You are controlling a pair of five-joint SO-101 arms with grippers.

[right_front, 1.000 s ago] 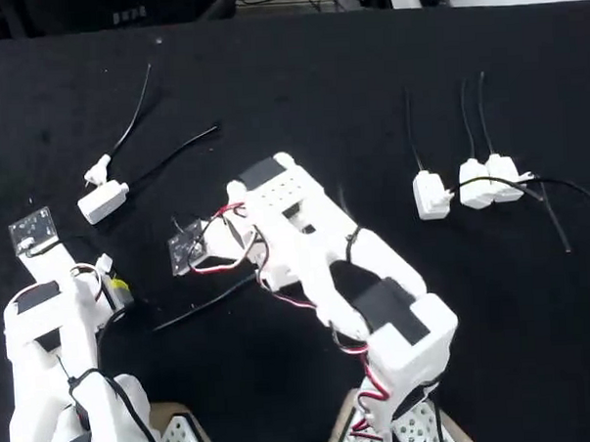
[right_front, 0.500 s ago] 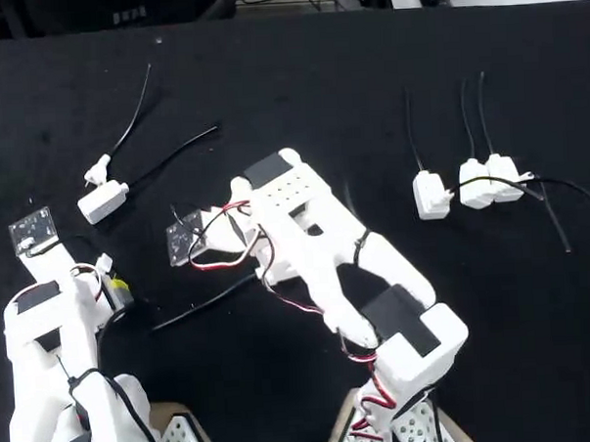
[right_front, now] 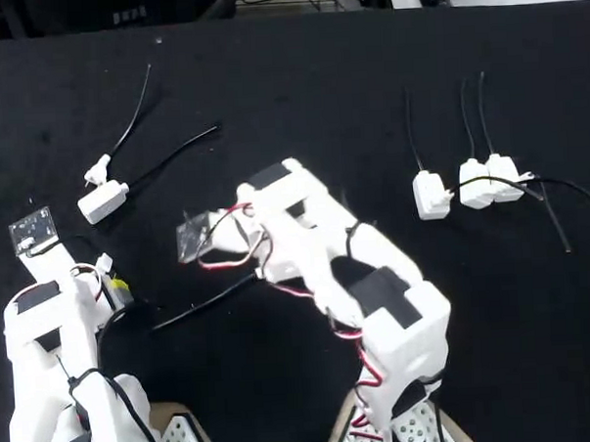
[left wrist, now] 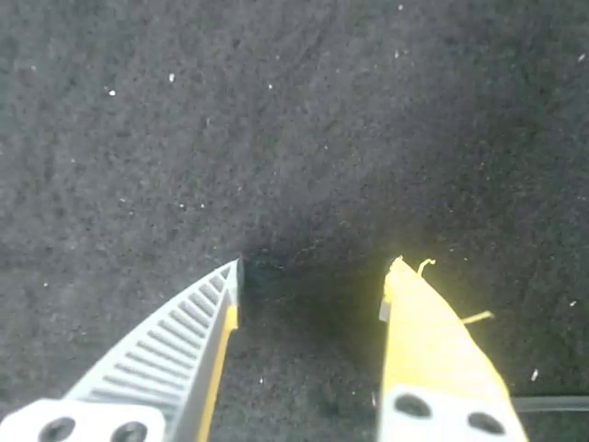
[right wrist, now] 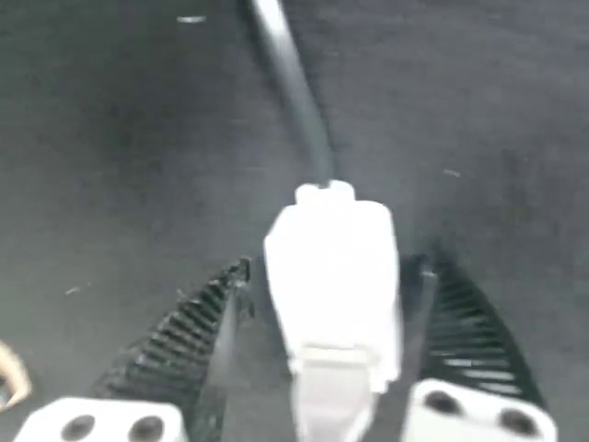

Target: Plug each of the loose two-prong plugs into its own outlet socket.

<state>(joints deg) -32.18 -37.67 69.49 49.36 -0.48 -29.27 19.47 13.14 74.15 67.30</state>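
A white socket block point(right wrist: 336, 267) with a black cable point(right wrist: 294, 83) lies on the black cloth between the fingers of my right gripper point(right wrist: 327, 272), which is open, with a gap on one side. In the high view the right arm point(right_front: 295, 221) stands mid-table over that spot, and a black cable point(right_front: 201, 303) runs out from under it. My left gripper point(left wrist: 313, 285) is open over bare cloth near the table's left front point(right_front: 109, 276). Three white socket blocks point(right_front: 431, 194) point(right_front: 477, 184) point(right_front: 504, 178) sit at the right.
A white block point(right_front: 103, 200) and a small white plug point(right_front: 97, 171), each with a black cable, lie at the left. Thin black cords point(right_front: 558, 195) trail from the blocks at the right. The table's far edge point(right_front: 286, 14) borders the black cloth.
The right arm's wrist has shifted and tilted, its camera board moving a little toward the far side. The left arm has stayed still.
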